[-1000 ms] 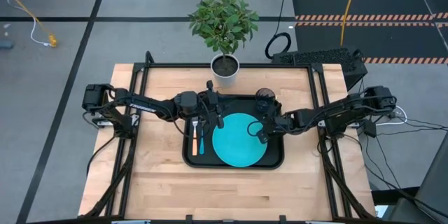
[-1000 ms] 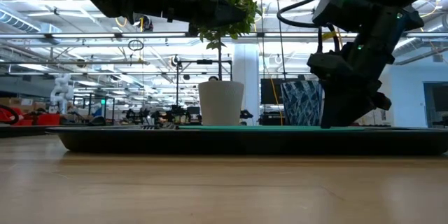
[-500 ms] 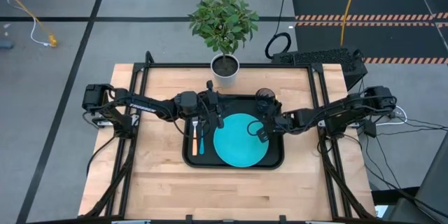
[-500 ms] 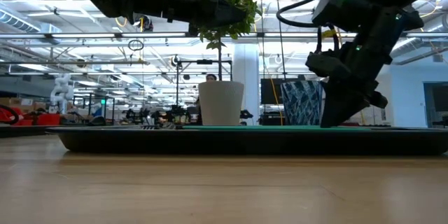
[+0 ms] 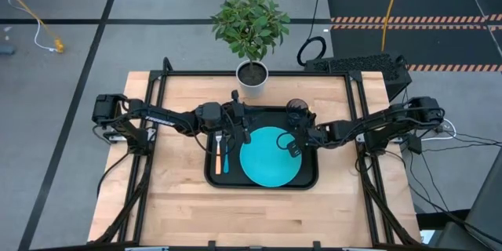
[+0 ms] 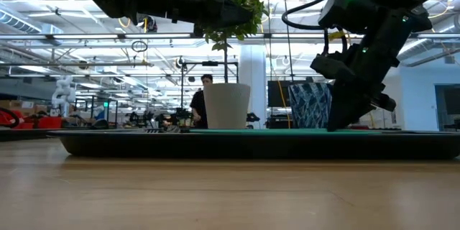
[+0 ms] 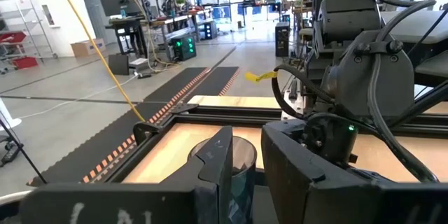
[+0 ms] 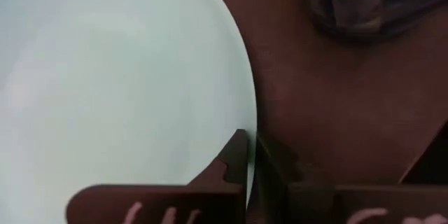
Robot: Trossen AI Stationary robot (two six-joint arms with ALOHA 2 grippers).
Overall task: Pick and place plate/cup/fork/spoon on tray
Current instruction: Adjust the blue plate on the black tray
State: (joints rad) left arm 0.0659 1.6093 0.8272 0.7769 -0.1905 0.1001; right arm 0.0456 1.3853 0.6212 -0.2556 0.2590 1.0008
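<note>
The black tray lies mid-table. On it lie the turquoise plate, the orange-handled fork and the blue-handled spoon, side by side at the tray's left. The dark cup stands in the tray's far right corner. My right gripper is shut on the plate's right rim. My left gripper hovers open above the far ends of fork and spoon, high over the tray, with nothing between its fingers. My right gripper pinches the plate's right rim between its two fingers, one fingertip over the plate's face and the other outside the edge. The fingers slant down from the table's right side. The plate lies flat in the tray.
A white pot with a green plant stands at the table's far edge, just behind the tray. Bare wood runs along the table's near side and on the left. A person shows far off in the room.
My right gripper has shut on the plate's right rim and has tipped slightly. The plate still lies flat in the tray.
</note>
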